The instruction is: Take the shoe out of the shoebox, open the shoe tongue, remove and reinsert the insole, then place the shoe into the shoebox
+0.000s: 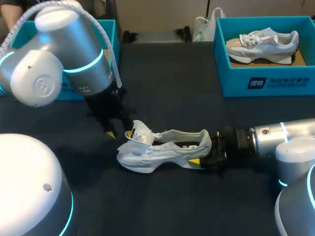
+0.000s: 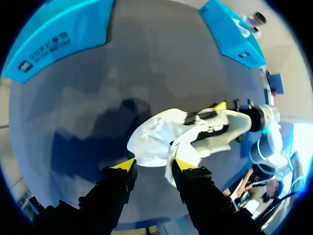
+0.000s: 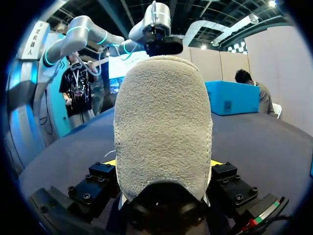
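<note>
One step looks done: the shoe [image 1: 162, 150] lies on the table [image 1: 172, 88], heel [image 3: 164, 122] clenched in the right gripper [image 1: 199, 156]; the left gripper [image 2: 154, 165] hangs released beside the tongue [image 1: 140, 132]; insole work remains.

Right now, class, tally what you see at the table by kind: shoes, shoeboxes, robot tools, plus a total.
Shoes: 2 (shoe on the table, boxed shoe)
Shoeboxes: 2 (left shoebox, right shoebox)
Tools: 2 (left tool, right tool)
Total: 6
</note>
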Robot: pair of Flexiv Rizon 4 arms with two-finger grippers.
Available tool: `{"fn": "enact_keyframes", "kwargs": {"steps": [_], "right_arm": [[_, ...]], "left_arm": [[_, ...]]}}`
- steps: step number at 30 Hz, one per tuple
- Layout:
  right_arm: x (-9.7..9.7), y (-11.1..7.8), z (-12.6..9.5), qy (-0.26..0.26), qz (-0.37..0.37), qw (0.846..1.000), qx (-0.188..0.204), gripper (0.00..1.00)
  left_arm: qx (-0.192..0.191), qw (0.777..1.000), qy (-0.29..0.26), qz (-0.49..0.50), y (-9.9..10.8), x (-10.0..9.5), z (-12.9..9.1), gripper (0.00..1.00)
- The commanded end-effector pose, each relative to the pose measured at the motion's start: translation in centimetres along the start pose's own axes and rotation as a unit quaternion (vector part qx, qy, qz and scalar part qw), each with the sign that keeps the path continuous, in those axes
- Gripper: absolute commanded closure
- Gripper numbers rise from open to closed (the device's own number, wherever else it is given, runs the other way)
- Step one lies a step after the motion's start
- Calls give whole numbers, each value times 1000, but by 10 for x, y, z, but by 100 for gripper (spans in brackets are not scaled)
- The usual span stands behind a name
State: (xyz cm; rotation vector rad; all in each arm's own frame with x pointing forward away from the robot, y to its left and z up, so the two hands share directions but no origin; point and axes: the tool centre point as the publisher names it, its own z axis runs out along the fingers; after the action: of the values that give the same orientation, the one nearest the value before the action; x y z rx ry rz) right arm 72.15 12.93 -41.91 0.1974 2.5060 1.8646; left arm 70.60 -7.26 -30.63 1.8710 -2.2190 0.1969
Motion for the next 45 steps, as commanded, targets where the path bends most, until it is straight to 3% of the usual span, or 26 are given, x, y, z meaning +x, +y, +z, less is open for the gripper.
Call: {"fn": "enact_keyframes", "kwargs": {"steps": [1,7,10,12,13,17,19,23,24,34,35,36,37,39,40,41,43,44,45], "right_arm": [[0,0,0,0,1,1000,2,100],[0,0,0,0,1,1000,2,100],[0,0,0,0,1,1000,2,100],[0,0,0,0,1,1000,2,100],[0,0,0,0,1,1000,2,100],[0,0,0,0,1,1000,2,100],[0,0,0,0,1,1000,2,100],[0,0,0,0,1,1000,2,100],[0,0,0,0,1,1000,2,100],[0,0,0,0,1,1000,2,100],[0,0,0,0,1,1000,2,100],[0,0,0,0,1,1000,2,100],[0,0,0,0,1,1000,2,100],[0,0,0,0,1,1000,2,100],[0,0,0,0,1,1000,2,100],[0,0,0,0,1,1000,2,100],[0,0,0,0,1,1000,2,100],[0,0,0,0,1,1000,2,100],[0,0,0,0,1,1000,2,100]], "left_arm": [[7,1000,-6,24,6,9,-45,52],[-1,994,-9,107,4,30,-77,50],[-4,989,-13,149,-1,39,-86,56],[-3,984,-21,177,-5,45,-89,80],[-9,979,-28,204,-7,48,-90,100],[-13,959,-41,282,-12,54,-97,100],[0,944,-59,326,-11,59,-100,100],[-15,908,-72,413,-11,67,-106,100],[-24,922,-51,383,-14,71,-109,100],[-24,922,-51,383,-14,71,-109,100],[-72,895,-23,439,-15,72,-104,100],[-86,862,1,500,-13,72,-101,100],[-92,852,7,515,-15,76,-98,100],[-85,807,25,583,-14,84,-91,100],[-94,807,30,582,-16,90,-87,100],[-79,791,26,607,-16,96,-83,100],[-82,735,15,673,-13,102,-74,100],[-48,724,-8,688,-14,105,-69,100],[-48,724,-8,688,-14,105,-69,100]]}}
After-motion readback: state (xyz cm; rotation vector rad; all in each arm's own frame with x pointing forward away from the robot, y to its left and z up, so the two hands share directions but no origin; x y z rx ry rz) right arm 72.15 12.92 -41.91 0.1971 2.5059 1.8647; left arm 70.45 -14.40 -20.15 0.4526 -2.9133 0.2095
